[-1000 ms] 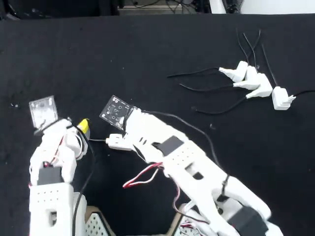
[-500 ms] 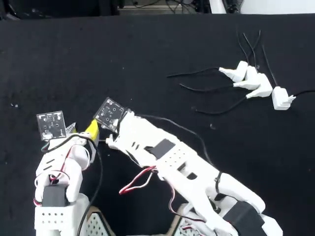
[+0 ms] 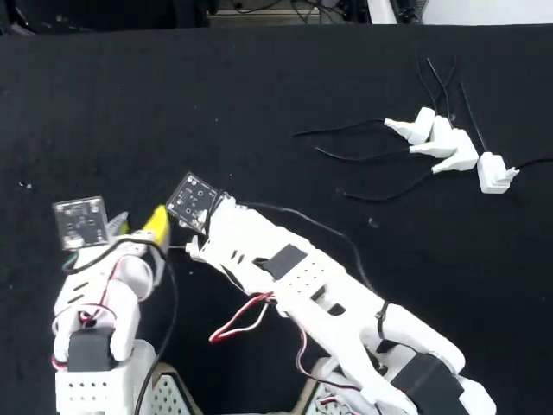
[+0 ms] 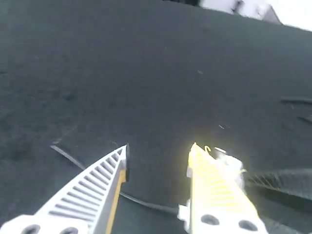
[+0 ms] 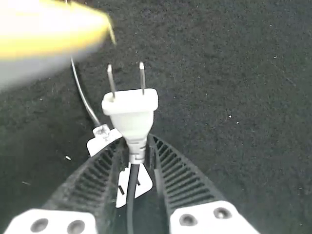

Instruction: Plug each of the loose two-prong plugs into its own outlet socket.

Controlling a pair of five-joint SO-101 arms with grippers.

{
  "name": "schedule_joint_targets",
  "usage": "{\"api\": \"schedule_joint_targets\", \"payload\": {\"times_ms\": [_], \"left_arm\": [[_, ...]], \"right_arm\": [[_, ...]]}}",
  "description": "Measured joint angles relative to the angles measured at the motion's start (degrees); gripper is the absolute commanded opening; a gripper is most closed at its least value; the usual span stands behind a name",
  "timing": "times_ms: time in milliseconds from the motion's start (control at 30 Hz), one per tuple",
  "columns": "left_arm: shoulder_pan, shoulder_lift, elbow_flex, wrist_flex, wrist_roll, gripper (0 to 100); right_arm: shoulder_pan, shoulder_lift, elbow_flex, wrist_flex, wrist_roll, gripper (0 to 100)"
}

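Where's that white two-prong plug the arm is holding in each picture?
High view: plug, left of centre, at the right arm's tip.
Left wrist view: blurred; a white bit beside the yellow finger may be it.
Right wrist view: plug mid-picture, between the fingers, prongs pointing away.
Shared landmark: the yellow finger.

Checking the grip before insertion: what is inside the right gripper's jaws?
The right gripper is shut on the neck of the white plug; its black cord trails back through the gripper. Body and both prongs stick out. The contact itself is in view.
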Motion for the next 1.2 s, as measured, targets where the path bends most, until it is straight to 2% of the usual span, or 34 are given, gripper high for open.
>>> {"api": "schedule_joint_targets", "payload": {"times_ms": [133,300,667,900,1200], "left_arm": [[-2.29,0.0,-0.26,0.0,0.0,21],[1.49,0.0,-0.26,0.0,0.0,21],[3.96,-0.09,-1.32,0.0,0.0,21],[8.79,-0.53,-0.09,-0.35,-7.21,21],[5.54,-0.35,6.86,-6.95,-10.37,21]], "right_arm": [[0.0,0.0,0.0,0.0,0.0,1.1],[0.0,0.0,0.0,0.0,0.0,1.1],[0.0,0.0,0.0,0.0,0.0,1.1],[0.0,0.0,0.0,0.44,0.0,1.1],[0.0,-5.36,0.88,5.98,0.0,1.1]]}}
